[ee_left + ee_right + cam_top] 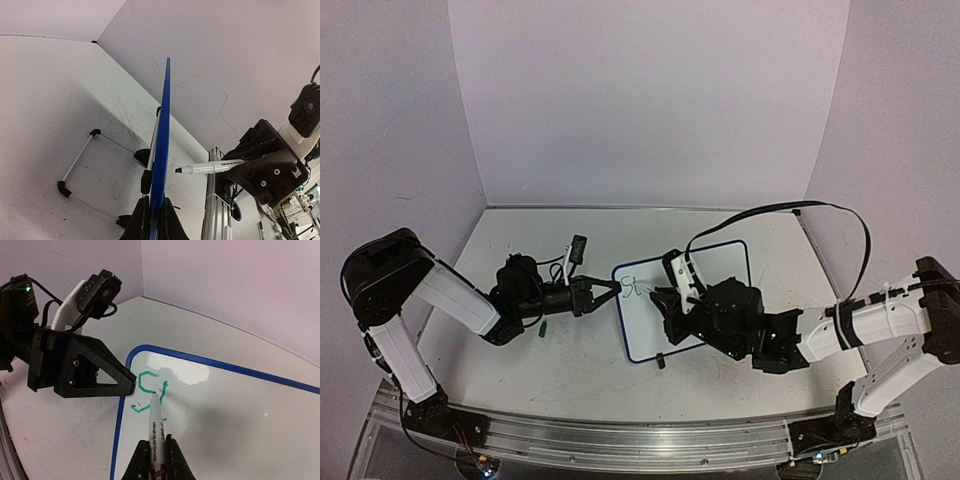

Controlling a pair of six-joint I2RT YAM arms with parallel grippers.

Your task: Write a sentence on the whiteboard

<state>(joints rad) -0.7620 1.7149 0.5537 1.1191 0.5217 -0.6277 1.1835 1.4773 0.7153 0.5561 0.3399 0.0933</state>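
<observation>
The whiteboard (638, 325) stands tilted at the table's middle, white with a dark blue rim. Green lettering (632, 287), an "S" and part of a "t", sits in its top left corner and also shows in the right wrist view (145, 385). My left gripper (605, 293) is shut on the board's left edge, which shows edge-on as a blue strip (164, 130). My right gripper (156, 450) is shut on a white marker (156, 422), whose green tip is at the letters. In the left wrist view the marker (210, 167) has its tip just off the board.
A small green marker cap (545, 327) lies on the table left of the board. The board's wire stand with black feet (75, 167) rests behind it. An aluminium rail (620, 430) runs along the near edge. A black cable (840, 215) loops over the right arm.
</observation>
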